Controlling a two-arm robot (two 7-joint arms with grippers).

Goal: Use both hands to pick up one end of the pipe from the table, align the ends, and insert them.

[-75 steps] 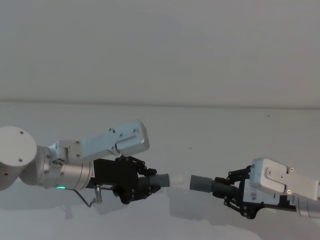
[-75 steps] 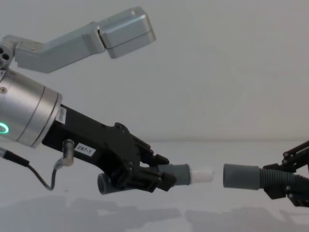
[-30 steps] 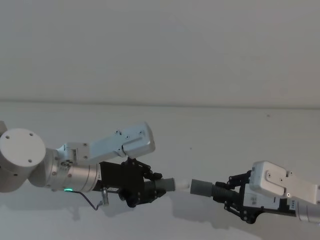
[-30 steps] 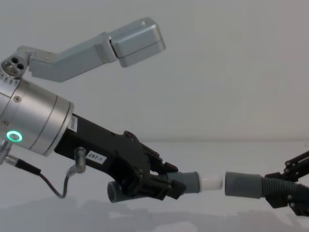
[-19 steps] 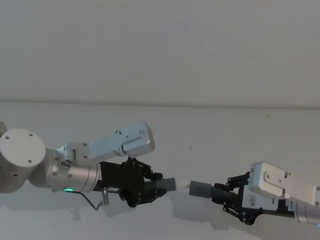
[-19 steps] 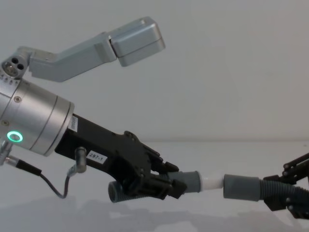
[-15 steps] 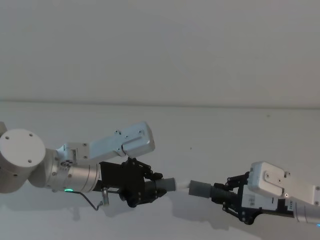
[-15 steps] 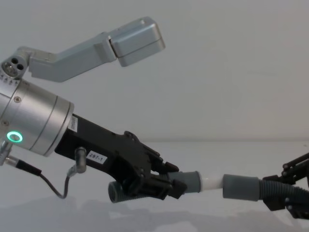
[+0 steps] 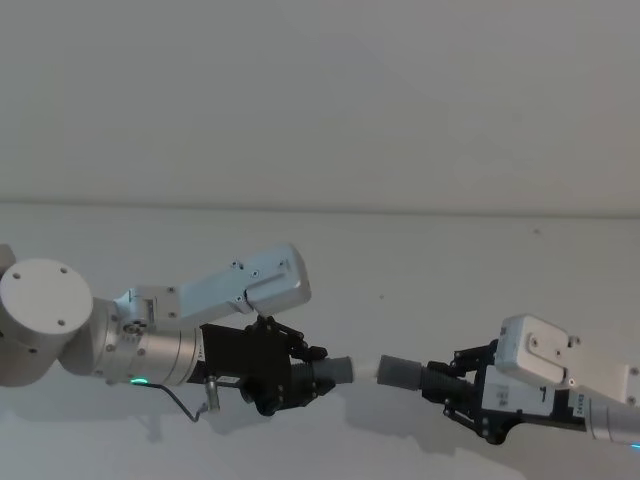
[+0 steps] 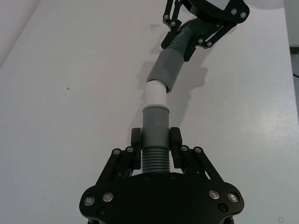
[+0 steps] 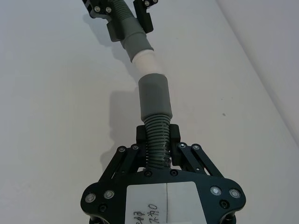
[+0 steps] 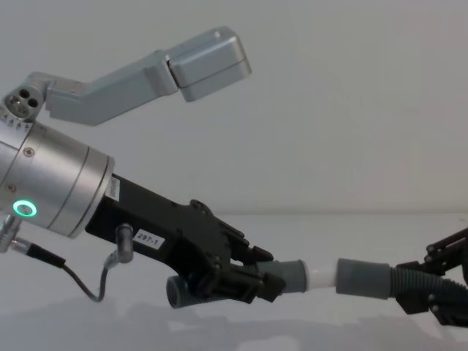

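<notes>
Pipe ends meeting above table [image 9: 480,270]

L gripper [image 12: 252,278] clamps tip piece [image 12: 292,276]; R gripper [image 9: 462,392], at 3 o'clock, clamps socket piece [image 12: 362,278]; white tip [image 10: 154,95] at socket mouth.

A small white label [image 12: 148,239] on the left gripper [image 12: 248,281] reads "297-1".

Above table [image 9: 420,270]: left gripper [image 9: 318,378] with collared pipe piece [image 12: 289,276] at left, tip meeting socket piece [image 12: 362,278] in right gripper [image 9: 452,388].
</notes>
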